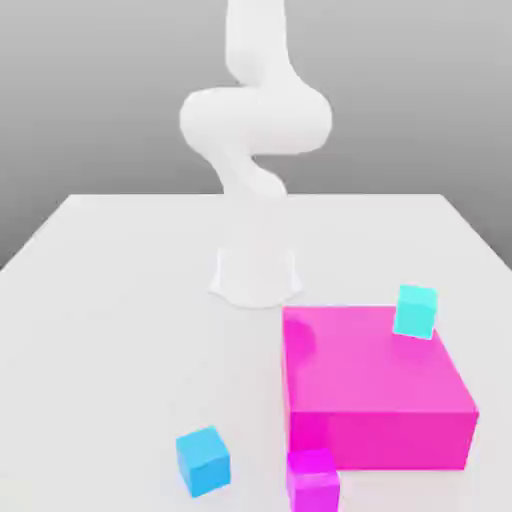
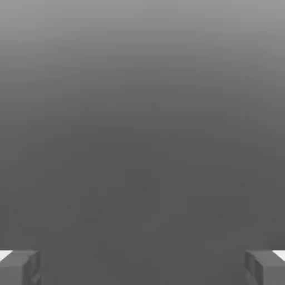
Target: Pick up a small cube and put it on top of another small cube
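Surface, white and flat, carries a white robot arm whose round base stands near the middle, toward the back. In front of the base, toward the exterior view's right, sits a large magenta block, low and wide. A small teal cube rests on top of that block, at its far right corner, slightly tilted. A small blue cube sits on the surface near the front, to the left of the block and apart from it. A small magenta cube sits at the front, touching or just beside the block's near left corner. In the hand view, the claw is spread wide, its two grey fingertips at opposite edges, with nothing between them and only plain grey beyond.
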